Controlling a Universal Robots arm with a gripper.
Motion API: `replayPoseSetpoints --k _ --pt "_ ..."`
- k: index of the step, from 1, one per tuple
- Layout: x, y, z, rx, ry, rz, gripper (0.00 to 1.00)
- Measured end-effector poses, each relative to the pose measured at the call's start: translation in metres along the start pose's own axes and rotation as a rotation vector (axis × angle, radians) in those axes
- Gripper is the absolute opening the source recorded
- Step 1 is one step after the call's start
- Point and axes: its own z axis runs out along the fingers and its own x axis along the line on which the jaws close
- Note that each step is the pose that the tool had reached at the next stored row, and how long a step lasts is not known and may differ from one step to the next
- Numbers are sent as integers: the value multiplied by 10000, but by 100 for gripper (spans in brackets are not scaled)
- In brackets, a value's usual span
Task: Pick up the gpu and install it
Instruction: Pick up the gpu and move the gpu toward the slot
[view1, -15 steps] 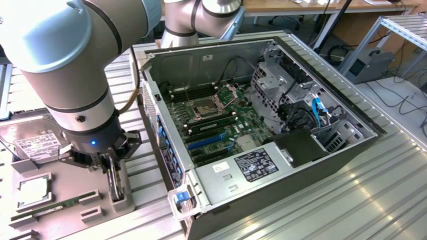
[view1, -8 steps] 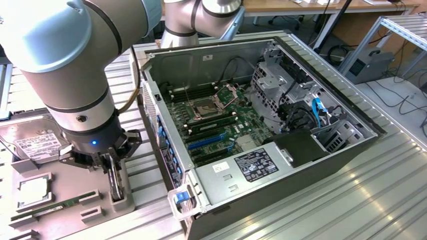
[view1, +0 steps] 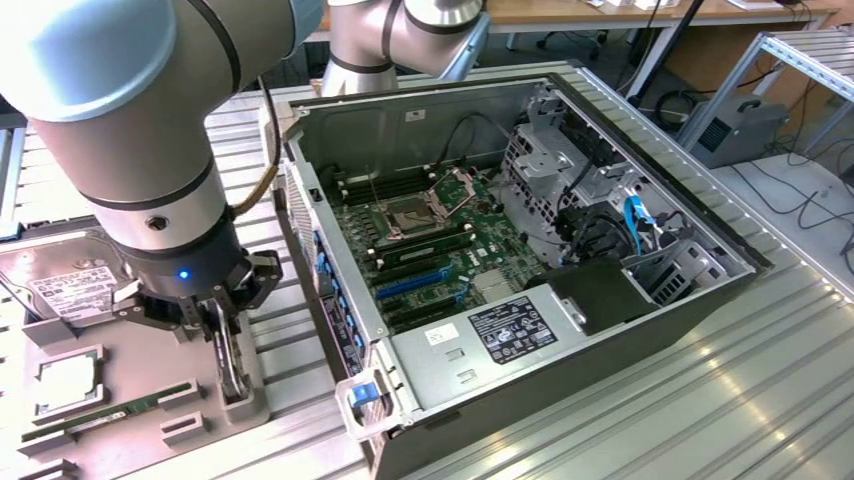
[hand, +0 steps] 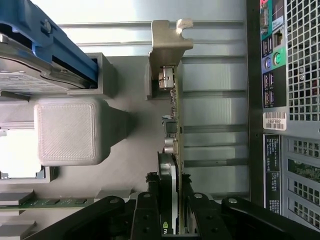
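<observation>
The gpu (view1: 235, 368) stands on edge at the right side of the grey parts tray (view1: 134, 380), left of the computer case in the exterior view. My gripper (view1: 220, 322) is straight above it, fingers down either side of the card. In the wrist view the gpu (hand: 173, 125) appears edge-on, with its silver bracket (hand: 167, 42) at the far end. The black fingers (hand: 148, 212) press against both faces of the card, so the gripper (hand: 170, 205) is shut on it. The card's lower edge still looks seated in the tray holder.
The open computer case (view1: 694, 215) lies on the exterior view's right, its motherboard (view1: 447, 235) and blue slots (view1: 407, 285) exposed. The tray also holds a hard drive (view1: 74, 285), a CPU (view1: 60, 380) and a RAM stick (view1: 114, 412). The case's rear panel (hand: 285, 100) is close beside the card.
</observation>
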Motion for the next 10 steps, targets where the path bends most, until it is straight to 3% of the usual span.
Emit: replayPoseSetpoints --k 10 --pt "-9 16 -348 0 0 0 27"
